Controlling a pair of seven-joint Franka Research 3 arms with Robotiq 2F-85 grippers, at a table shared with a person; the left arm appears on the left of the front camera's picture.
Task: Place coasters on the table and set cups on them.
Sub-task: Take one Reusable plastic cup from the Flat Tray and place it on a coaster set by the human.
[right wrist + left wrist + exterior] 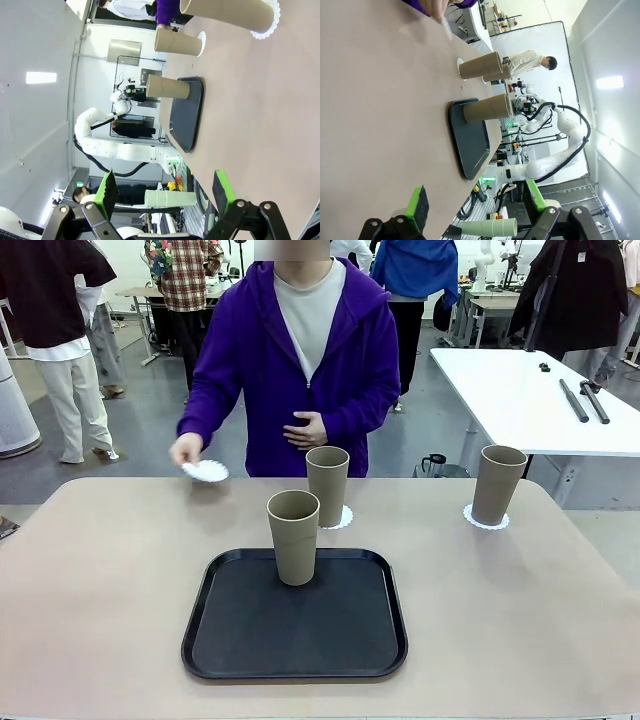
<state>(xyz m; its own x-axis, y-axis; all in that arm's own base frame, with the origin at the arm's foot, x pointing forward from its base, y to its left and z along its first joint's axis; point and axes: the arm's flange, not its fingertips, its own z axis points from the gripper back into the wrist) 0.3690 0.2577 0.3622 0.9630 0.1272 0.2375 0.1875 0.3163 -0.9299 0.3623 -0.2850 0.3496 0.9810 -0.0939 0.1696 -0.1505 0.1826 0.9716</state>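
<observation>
currently left tool (pixel 475 200) and right tool (pixel 165 187) both released, empty. middle cup (pixel 327 485) and right cup (pixel 498 484) stand on coasters (pixel 486 523) on the desk (pixel 100 590); third cup (pixel 293 537) on the black tray (pixel 300 640); person's hand (pixel 186 449) holds the last coaster (pixel 205 471).

A black rounded tray (pixel 250 640) lies in the middle foreground. Far right, a white table (pixel 500 390) carries two black rods (pixel 573 400); beside it stands possibly a dark flask (pixel 433 463).

Person (pixel 345 380) in purple zip hoodie (pixel 235 370) over pale tee (pixel 308 310), left gripper (pixel 475 197) black with green pads (pixel 416 202), right gripper (pixel 165 187) alike
</observation>
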